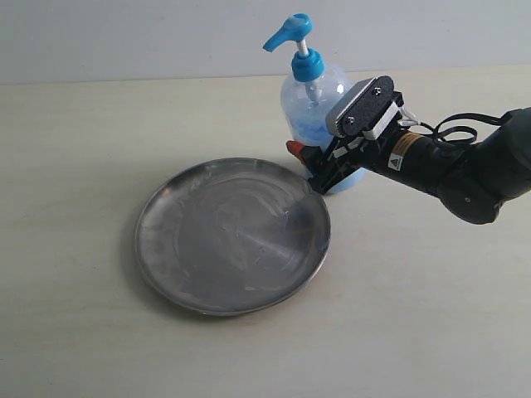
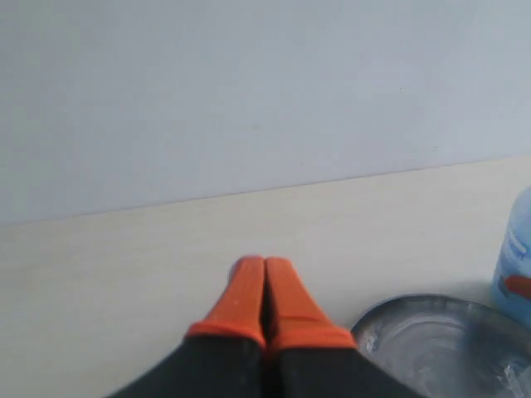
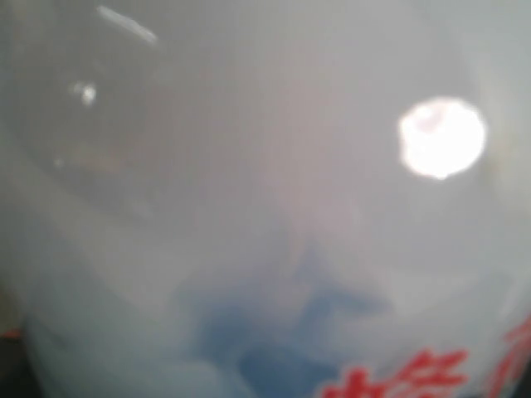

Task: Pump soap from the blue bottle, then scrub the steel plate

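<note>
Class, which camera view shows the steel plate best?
The exterior view: the steel plate shows almost whole. The left wrist view catches only part of it; the right wrist view shows none, just the blurred blue bottle.

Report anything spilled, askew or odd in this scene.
The steel plate stands out: cloudy, streaky smears cover much of its surface. The blue bottle leans to the left just behind it, and no puddle shows on the table.

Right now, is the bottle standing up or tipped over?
Standing up, but leaning. The bottle has its blue pump at the very top, off to the left above its round body, just behind the plate.
</note>
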`<action>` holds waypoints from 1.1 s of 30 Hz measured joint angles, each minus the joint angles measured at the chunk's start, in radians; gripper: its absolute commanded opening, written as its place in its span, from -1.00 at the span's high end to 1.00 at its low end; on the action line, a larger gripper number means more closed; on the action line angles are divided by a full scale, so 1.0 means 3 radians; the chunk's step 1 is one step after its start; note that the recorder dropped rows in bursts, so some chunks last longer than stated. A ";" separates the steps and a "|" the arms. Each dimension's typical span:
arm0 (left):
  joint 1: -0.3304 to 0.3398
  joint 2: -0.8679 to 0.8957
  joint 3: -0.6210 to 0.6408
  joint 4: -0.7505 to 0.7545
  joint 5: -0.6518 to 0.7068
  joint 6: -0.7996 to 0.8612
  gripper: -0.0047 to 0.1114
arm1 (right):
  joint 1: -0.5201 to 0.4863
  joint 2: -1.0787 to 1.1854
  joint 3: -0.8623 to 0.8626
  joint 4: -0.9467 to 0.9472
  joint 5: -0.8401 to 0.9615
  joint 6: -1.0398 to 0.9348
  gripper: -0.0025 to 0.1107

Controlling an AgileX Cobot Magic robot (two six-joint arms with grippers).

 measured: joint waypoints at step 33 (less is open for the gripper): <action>-0.0042 0.0099 -0.0179 0.0013 -0.0026 0.0000 0.92 | 0.0000 0.0000 0.0000 -0.0013 -0.0006 -0.0037 0.96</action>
